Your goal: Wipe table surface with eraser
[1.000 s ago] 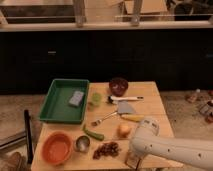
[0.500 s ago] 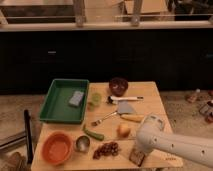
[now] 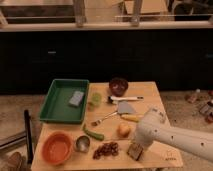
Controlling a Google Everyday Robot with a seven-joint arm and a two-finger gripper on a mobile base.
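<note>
The white arm reaches in from the lower right of the frame, and its gripper [image 3: 136, 148] sits low at the lower middle right, right at the eraser [image 3: 134, 151], a small block with a dark body and a pale face resting on the worktop [image 3: 152, 98]. Whether the gripper is open, closed or actually clamped on the block cannot be told from here, since the arm's wrist covers it.

The main risk is the crowding around the eraser. A heap of dark reddish grapes [image 3: 106, 149] lies just to its left, and a yellow-orange fruit [image 3: 123, 129] sits just above it. A wipe swept leftward or toward the top of the frame would likely shove these along, possibly into the small metal cup [image 3: 82, 143] or the orange bowl [image 3: 57, 147]. The fork [image 3: 104, 119] and green pepper [image 3: 93, 133] lie further on in the same direction.

The bare strip of wood at the lower right is narrow and close to the worktop edge, so a stroke that way could carry the eraser off the edge. If the hold is loose or absent, pressing down may tip the block or let it skid out.
</note>
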